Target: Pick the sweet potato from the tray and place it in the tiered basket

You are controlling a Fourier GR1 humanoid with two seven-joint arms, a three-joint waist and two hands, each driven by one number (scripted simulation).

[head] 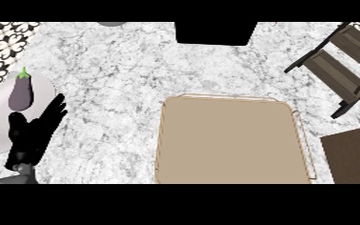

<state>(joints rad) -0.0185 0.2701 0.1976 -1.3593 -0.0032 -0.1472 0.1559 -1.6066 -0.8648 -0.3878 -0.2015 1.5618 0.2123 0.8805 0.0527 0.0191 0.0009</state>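
The worktop (119,66) is of white stone with grey veins and speckles, and it fills nearly the whole view. At its far edge, near the middle, a flat black rectangle (211,32) cuts into the stone (what it is cannot be told). In the far left corner there is a patch of black-and-white patterned tiles (15,35). A small grey round shape (111,23) shows at the far edge, mostly cut off. The light is even, and the stone looks bright all over.

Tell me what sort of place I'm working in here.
Probably a kitchen counter: a speckled stone countertop, an eggplant on a plate at the left, a tan tray in the middle, and a dark tiered basket at the right.
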